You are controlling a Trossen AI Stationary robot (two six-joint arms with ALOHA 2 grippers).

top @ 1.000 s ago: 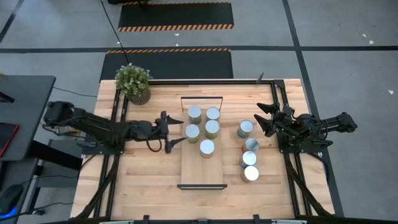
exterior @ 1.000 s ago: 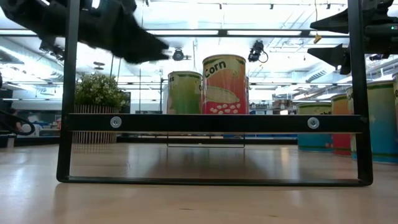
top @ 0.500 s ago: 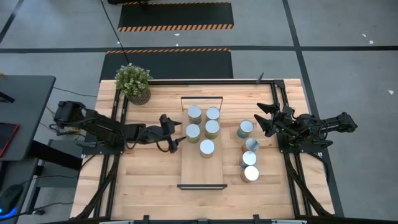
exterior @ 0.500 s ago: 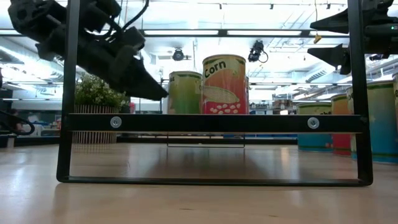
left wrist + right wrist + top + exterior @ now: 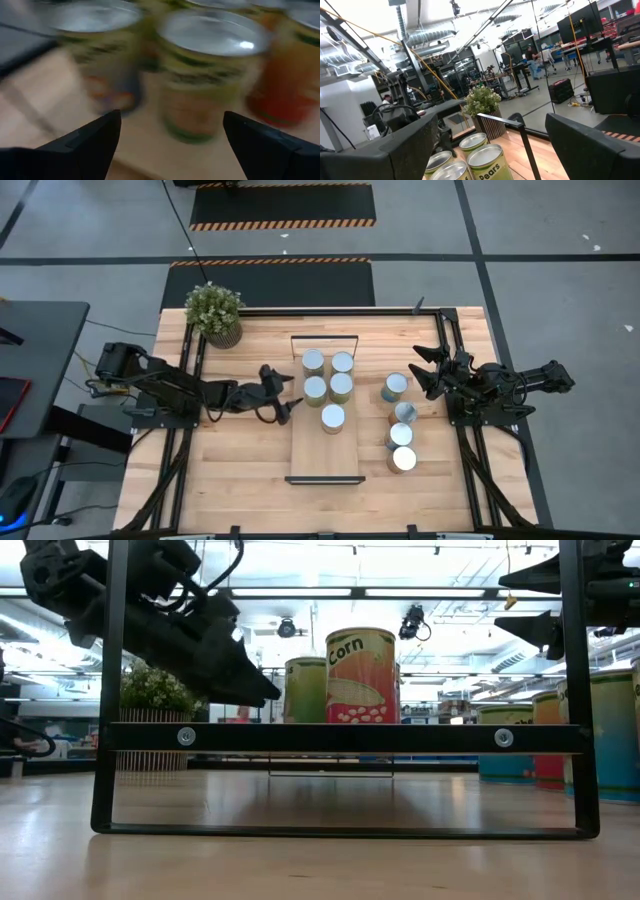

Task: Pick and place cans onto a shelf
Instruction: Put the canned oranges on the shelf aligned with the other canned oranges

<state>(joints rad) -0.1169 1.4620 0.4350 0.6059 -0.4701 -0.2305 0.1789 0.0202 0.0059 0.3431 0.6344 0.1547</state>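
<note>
Five cans (image 5: 326, 387) stand on the far half of the shelf (image 5: 325, 460), its near half bare; four more stand on the table (image 5: 230, 470) right of it. The left tool (image 5: 289, 393), released, hovers at the shelf's left edge beside the cans. The right tool (image 5: 425, 372), also released, waits right of the loose cans.

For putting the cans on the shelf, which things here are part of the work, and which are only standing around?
Part of the work:
- five cans on the shelf
- four cans on the table, right of the shelf
- shelf
- left hand, open, beside the shelf
- right hand, open, near the loose cans

Only standing around:
- potted plant at the table's far left corner
</note>
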